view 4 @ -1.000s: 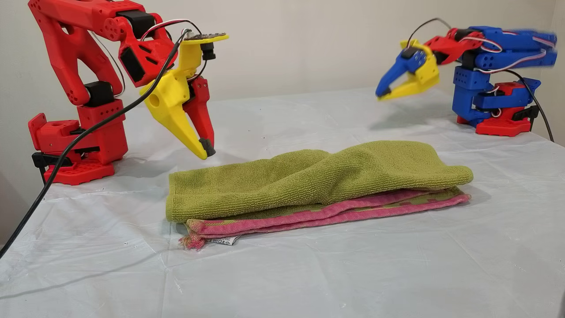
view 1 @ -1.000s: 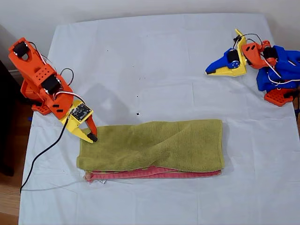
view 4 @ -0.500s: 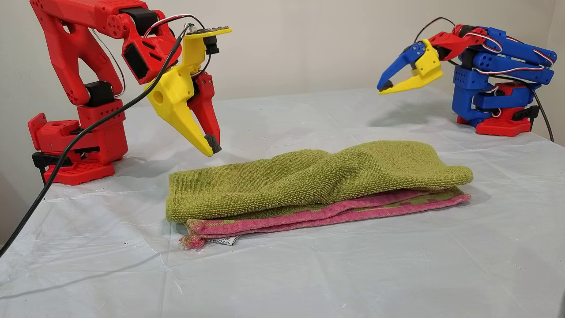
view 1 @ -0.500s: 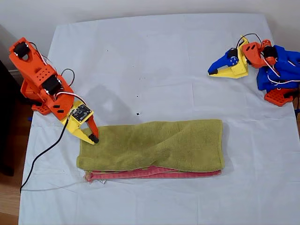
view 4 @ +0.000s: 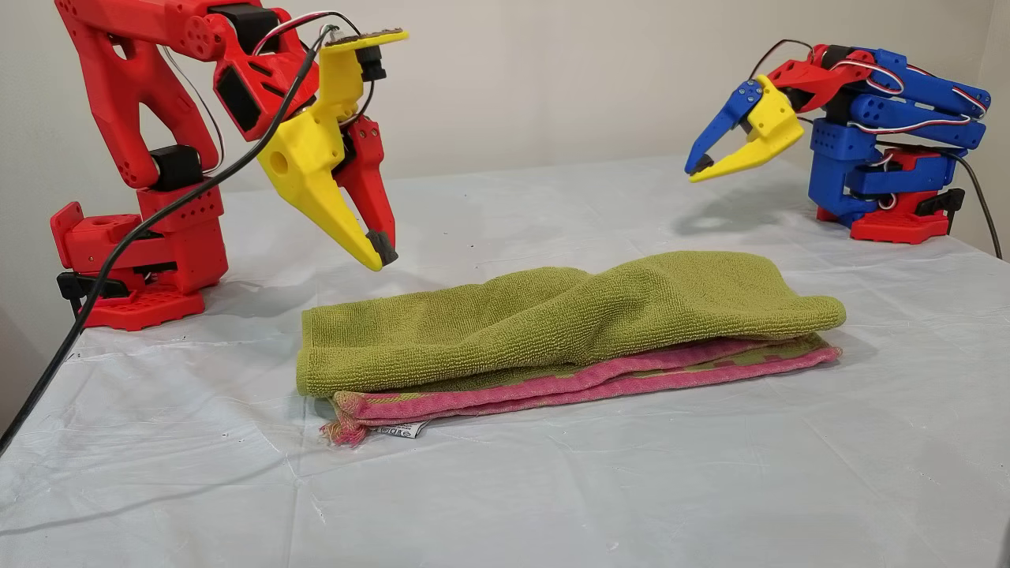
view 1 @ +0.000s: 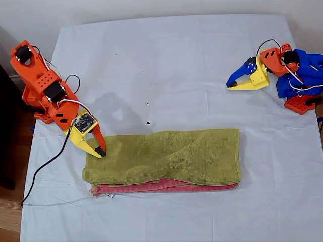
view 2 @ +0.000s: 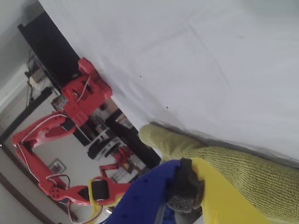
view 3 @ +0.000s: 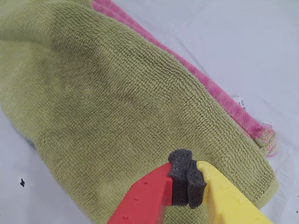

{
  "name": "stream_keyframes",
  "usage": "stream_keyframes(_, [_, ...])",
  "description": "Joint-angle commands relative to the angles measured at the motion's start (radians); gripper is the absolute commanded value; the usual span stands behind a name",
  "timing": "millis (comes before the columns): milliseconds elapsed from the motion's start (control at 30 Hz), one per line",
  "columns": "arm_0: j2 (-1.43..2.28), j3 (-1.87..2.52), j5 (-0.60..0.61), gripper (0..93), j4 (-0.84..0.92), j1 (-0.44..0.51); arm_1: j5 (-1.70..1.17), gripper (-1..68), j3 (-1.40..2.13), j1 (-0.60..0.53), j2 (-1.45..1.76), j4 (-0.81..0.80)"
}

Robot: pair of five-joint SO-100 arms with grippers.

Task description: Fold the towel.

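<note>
Towel (view 1: 164, 156), folded into a long olive strip with its pink hem exposed along one edge, lying on the pale table sheet (view 1: 166, 65). My second gripper (view 1: 99, 151), fingers pressed together on nothing, hangs above the strip's end corner without touching it. My first gripper (view 1: 230, 85), fingers closed and empty, is held well apart from the towel.

One red arm (view 4: 142, 142), one blue arm (view 4: 892, 95), yellow-jawed tools

The towel's small white tag (view 4: 401, 430) bears illegible print.
</note>
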Motion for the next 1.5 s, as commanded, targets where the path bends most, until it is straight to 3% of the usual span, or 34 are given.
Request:
stream_keyframes(0, [0.012,-0.106,0.008,0.0,-0.002,0.008,0.028,0.1,0.215,-0.009,0.210,0.009])
stream_keyframes(267, [0.035,-0.075,0.000,0.0,-0.005,0.008,-0.006,0.1,0.215,-0.046,0.212,-0.006])
stream_keyframes(333, [0.041,-0.067,0.000,0.0,-0.009,0.008,0.040,0.1,0.212,0.023,0.212,0.048])
stream_keyframes(467, [0.041,-0.063,-0.003,0.0,-0.014,0.008,-0.285,0.1,0.183,0.008,0.210,0.018])
stream_keyframes(567, [0.044,-0.057,-0.006,0.0,-0.015,0.008,-0.376,0.1,0.135,0.040,0.210,0.161])
stream_keyframes(700, [0.049,-0.051,-0.006,0.0,-0.017,0.003,-0.517,0.1,0.127,0.041,0.210,0.179])
stream_keyframes(933, [0.058,-0.031,-0.006,0.0,-0.041,0.005,-0.376,0.1,0.104,0.086,0.209,0.265])
stream_keyframes(1467, [0.055,-0.043,0.025,0.0,-0.044,0.009,-0.512,0.1,0.091,0.029,0.210,0.333])
